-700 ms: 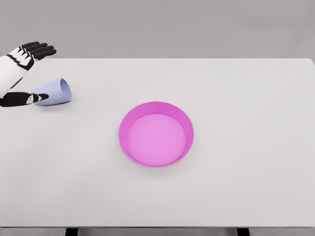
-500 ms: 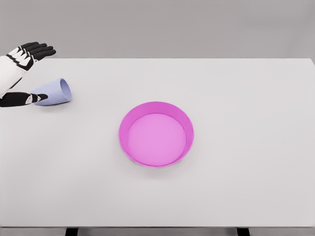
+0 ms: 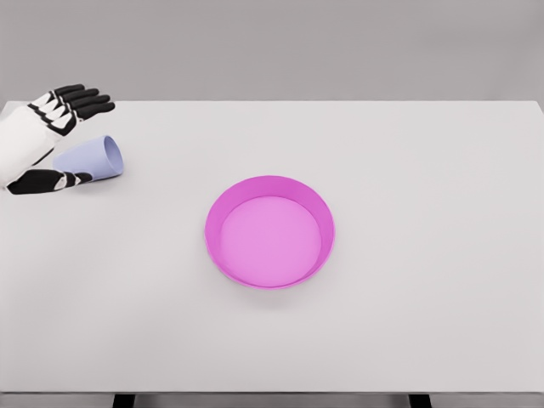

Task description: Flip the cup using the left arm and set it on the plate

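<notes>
Head view: left robot hand (image 3: 47, 140) open, fingers spread around the cup (image 3: 92, 159) lying on its side at desk (image 3: 425, 153) far left, well apart from plate (image 3: 269, 231); reach step, next needs closing on cup.

A broad, flat, pale grey rectangular table (image 3: 425, 170) fills most of the head view, with its dark legs just showing at the bottom edge. A round magenta plate with a raised rim (image 3: 269, 231) sits on it a little left of the middle. Well apart, near the far left corner, a small lavender-blue plastic cup (image 3: 92, 159) lies on its side, mouth facing right.
</notes>
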Controlling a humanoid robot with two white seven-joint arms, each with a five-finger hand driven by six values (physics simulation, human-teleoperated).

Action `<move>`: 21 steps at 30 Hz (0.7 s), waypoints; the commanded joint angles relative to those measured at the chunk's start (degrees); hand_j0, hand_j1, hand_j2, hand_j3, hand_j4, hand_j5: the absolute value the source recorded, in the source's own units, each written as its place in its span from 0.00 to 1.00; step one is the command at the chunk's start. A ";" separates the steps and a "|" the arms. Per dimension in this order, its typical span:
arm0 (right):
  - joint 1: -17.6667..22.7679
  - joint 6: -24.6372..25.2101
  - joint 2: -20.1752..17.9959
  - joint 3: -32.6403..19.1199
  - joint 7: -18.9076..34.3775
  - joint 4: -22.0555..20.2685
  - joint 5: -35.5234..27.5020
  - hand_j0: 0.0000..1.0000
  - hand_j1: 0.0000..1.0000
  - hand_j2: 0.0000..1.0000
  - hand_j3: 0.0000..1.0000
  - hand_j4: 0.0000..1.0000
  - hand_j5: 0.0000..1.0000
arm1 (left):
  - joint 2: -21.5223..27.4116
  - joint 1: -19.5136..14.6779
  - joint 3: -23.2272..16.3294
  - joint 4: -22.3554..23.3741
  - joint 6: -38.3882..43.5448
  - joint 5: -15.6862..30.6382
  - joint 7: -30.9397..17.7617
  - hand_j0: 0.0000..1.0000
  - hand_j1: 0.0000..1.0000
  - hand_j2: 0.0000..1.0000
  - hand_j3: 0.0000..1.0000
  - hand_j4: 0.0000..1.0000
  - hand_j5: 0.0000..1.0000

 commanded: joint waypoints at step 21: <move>0.00 0.00 0.00 0.01 0.05 0.01 0.01 1.00 1.00 1.00 1.00 1.00 1.00 | 3.35 -9.22 -14.15 -6.98 39.18 25.39 -13.95 1.00 1.00 1.00 1.00 1.00 1.00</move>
